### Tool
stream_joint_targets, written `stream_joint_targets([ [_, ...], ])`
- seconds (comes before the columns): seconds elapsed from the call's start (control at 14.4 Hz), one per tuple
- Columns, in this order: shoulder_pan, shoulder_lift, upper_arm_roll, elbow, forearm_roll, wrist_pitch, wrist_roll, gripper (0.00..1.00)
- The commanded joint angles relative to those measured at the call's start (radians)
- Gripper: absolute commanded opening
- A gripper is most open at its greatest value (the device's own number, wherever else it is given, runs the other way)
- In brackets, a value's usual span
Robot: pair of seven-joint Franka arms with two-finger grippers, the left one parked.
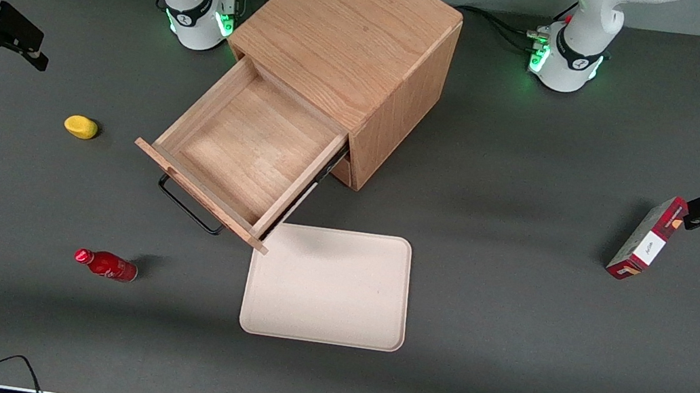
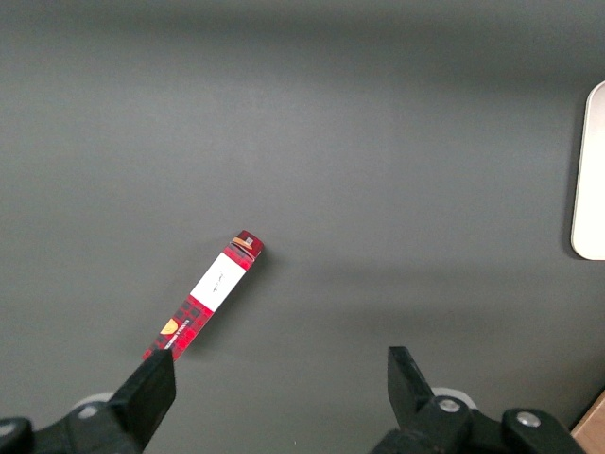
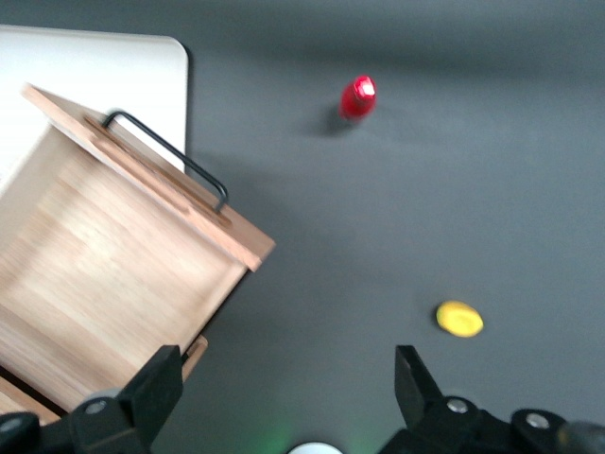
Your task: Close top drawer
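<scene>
Nearest the front camera lies a smooth cream tray (image 1: 328, 286), with the top drawer (image 1: 240, 152) just above its corner, pulled fully out of the oak cabinet (image 1: 351, 39). Its bare plank floor is empty, and its thin black wire handle (image 1: 187, 208) faces the camera. Closing has not begun: the gripper (image 3: 284, 388) hangs with fingers spread, well away at the working arm's end, and must reach that flat front and push it in.

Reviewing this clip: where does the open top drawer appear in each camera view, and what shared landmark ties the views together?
Front view: top drawer pulled fully out of the oak cabinet, handle toward the camera.
Right wrist view: top drawer to the left of the open gripper, empty.
Left wrist view: not in it.
Shared landmark: the beige tray, beside the drawer front.
</scene>
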Motion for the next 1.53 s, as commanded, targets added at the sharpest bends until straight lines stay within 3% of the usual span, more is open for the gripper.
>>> stream_joint_targets([
  [0.0,0.041,0.251,-0.007,0.340,0.004,-0.094,-0.007,1.00],
  [0.42,0.103,0.272,0.004,0.349,-0.015,-0.092,-0.039,1.00],
  [0.62,0.159,0.285,0.005,0.349,-0.033,-0.093,-0.287,1.00],
  [1.04,0.161,0.325,0.036,0.353,-0.036,-0.054,-0.742,1.00],
  [1.46,0.161,0.384,0.033,0.351,-0.032,-0.036,-0.802,1.00],
])
